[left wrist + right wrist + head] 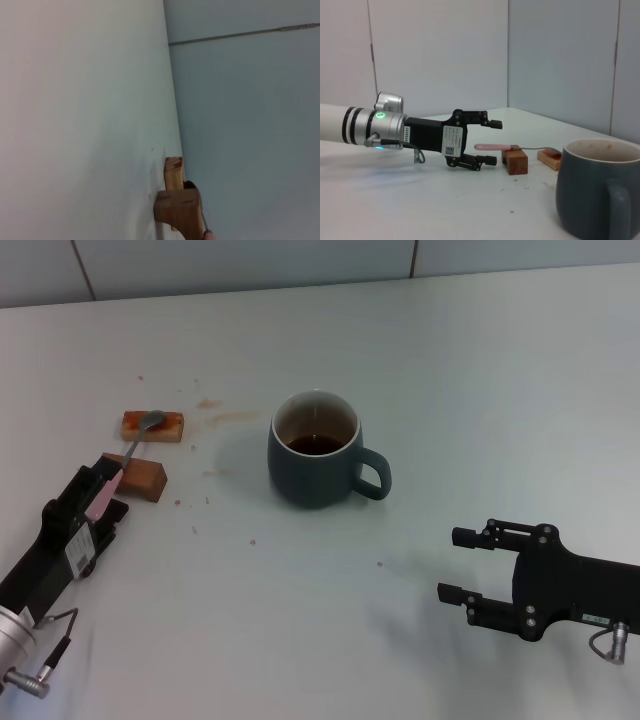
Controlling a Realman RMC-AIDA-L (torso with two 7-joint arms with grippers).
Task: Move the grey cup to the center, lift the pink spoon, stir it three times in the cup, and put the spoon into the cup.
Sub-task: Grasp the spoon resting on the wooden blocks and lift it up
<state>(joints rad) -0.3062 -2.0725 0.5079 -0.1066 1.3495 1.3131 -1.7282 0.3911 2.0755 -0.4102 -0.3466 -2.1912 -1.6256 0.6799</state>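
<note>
The grey cup (318,452) stands upright mid-table with its handle toward my right side and dark liquid inside; it also shows in the right wrist view (597,190). The pink spoon (118,468) lies across two brown blocks, its silver bowl on the far block. My left gripper (110,488) is open, its fingers on either side of the spoon's pink handle end without closing on it, as the right wrist view (492,142) shows with the spoon (492,147) between them. My right gripper (458,565) is open and empty, near the table's front right, apart from the cup.
The far brown block (153,426) and the near brown block (140,477) stand left of the cup; they also show in the left wrist view (177,210). Brown stains (225,418) mark the white table (480,390) between blocks and cup. A panelled wall runs behind.
</note>
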